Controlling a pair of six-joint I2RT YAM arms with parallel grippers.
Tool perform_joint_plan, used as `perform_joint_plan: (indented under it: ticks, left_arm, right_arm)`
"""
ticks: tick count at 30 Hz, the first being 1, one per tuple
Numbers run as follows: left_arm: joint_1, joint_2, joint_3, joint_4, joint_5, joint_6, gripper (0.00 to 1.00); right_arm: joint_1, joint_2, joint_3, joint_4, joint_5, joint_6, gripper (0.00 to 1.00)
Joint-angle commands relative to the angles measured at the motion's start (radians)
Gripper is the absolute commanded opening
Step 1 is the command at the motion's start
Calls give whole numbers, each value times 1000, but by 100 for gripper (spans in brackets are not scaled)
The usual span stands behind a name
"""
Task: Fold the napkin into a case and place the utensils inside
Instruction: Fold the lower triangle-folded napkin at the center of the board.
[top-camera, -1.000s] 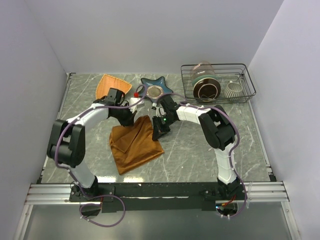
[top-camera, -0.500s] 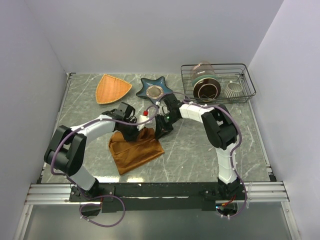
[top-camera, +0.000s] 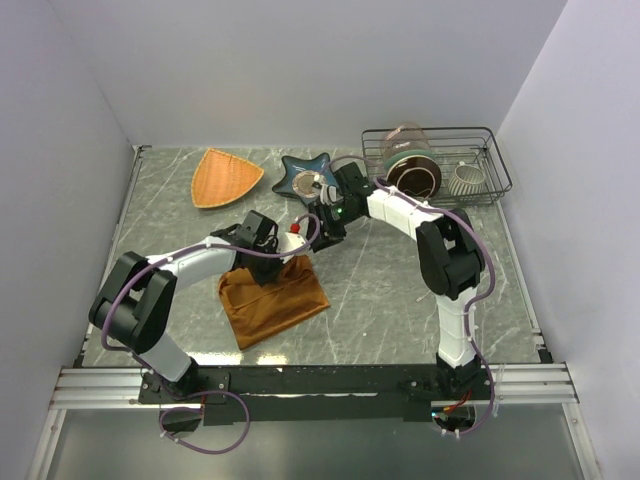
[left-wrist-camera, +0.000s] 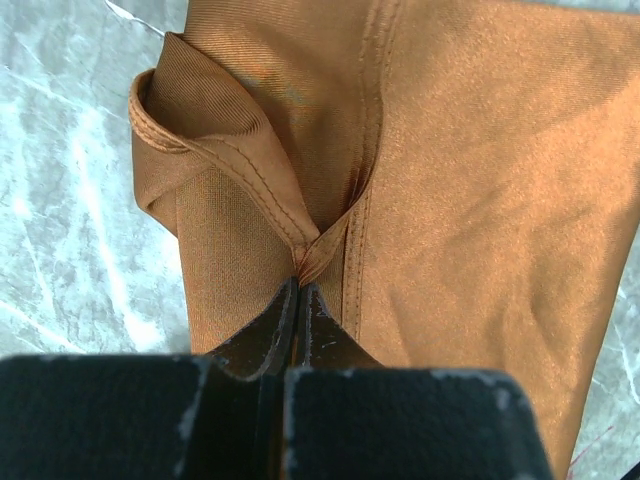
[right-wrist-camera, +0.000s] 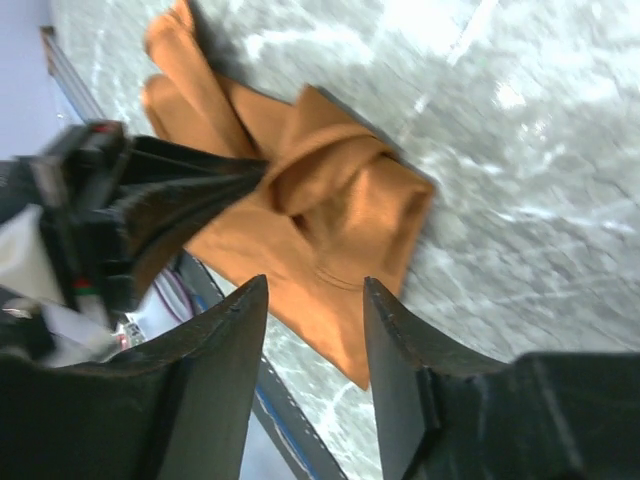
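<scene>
The rust-orange napkin (top-camera: 272, 300) lies bunched and partly folded on the marble table left of centre. My left gripper (top-camera: 290, 256) is shut on a pinched fold of its hemmed edge (left-wrist-camera: 300, 285), with the cloth (left-wrist-camera: 470, 200) spread beyond the fingers. My right gripper (top-camera: 325, 226) is open and empty, above the table just beyond the napkin's far right corner. Its wrist view looks between the fingers (right-wrist-camera: 315, 290) at the napkin (right-wrist-camera: 340, 230) and the left gripper's fingers (right-wrist-camera: 190, 200) holding it. I cannot make out the utensils.
A dark blue star-shaped dish (top-camera: 296, 174) sits just behind the right gripper. A light orange woven triangular plate (top-camera: 226, 177) lies at the back left. A wire rack (top-camera: 490, 150) with upright plates and a cup stands at the back right.
My left gripper has moved the napkin's pinched fold a little toward the front. My right gripper has moved off the napkin's far corner, back toward the star dish.
</scene>
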Motion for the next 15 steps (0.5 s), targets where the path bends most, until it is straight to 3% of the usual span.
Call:
perform_joint_plan:
  ticks: [1, 15]
  left_arm:
    - [-13, -26, -17, 52, -14, -28, 1]
    - [-37, -29, -39, 61, -9, -19, 1]
  right_arm:
    - [26, 13, 63, 49, -36, 86, 54]
    - [85, 111, 117, 47, 13, 95, 56]
